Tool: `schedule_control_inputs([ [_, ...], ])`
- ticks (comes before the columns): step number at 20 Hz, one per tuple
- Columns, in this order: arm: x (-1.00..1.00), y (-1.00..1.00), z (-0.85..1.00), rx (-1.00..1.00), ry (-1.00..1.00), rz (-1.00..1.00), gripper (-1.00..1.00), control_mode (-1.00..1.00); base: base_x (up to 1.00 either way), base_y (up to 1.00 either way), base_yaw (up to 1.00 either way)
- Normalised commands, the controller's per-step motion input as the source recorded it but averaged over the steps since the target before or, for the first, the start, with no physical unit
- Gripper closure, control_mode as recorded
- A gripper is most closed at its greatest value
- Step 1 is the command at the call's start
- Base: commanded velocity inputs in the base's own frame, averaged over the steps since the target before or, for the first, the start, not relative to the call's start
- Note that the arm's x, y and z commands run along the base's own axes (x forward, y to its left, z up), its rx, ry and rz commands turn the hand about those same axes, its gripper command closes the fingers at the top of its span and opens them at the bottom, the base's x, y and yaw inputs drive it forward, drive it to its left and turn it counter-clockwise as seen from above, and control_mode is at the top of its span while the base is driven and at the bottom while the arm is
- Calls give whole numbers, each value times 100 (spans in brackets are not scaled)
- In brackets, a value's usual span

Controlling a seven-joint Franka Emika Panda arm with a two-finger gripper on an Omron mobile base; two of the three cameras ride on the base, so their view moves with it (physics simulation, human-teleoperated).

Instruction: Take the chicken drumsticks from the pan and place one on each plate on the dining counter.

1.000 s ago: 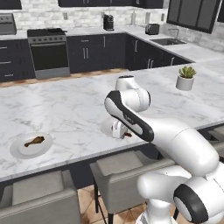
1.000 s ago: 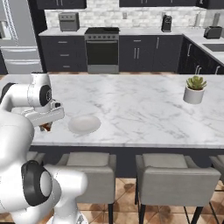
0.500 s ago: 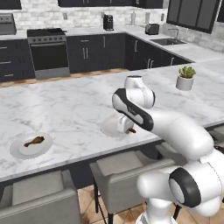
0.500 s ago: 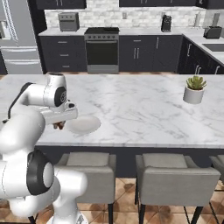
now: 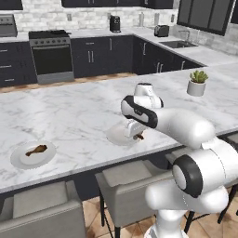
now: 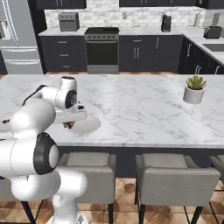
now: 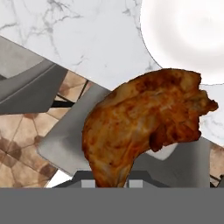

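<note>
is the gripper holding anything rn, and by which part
Yes: the gripper holds a chicken drumstick by its thin bone end, the meaty end pointing away, beside the empty white plate.

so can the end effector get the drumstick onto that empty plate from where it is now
Probably yes. The end effector holds the drumstick right at the near edge of the empty plate, and nothing lies on the plate or between them.
</note>
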Motion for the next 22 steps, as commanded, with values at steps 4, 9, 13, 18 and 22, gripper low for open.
schedule_control_inputs([
  [4, 39, 0, -15, 0, 2, -14, 100, -100, 0, 0, 0],
  [9, 40, 1, -3, -1, 3, -17, 100, -100, 0, 0, 0],
  [13, 30, 0, -6, -3, 0, -18, 100, -100, 0, 0, 0],
  [18, 24, 1, -29, -12, -3, -21, 100, -100, 0, 0, 0],
  [22, 28, 3, -38, -18, -7, -25, 100, -100, 0, 0, 0],
])
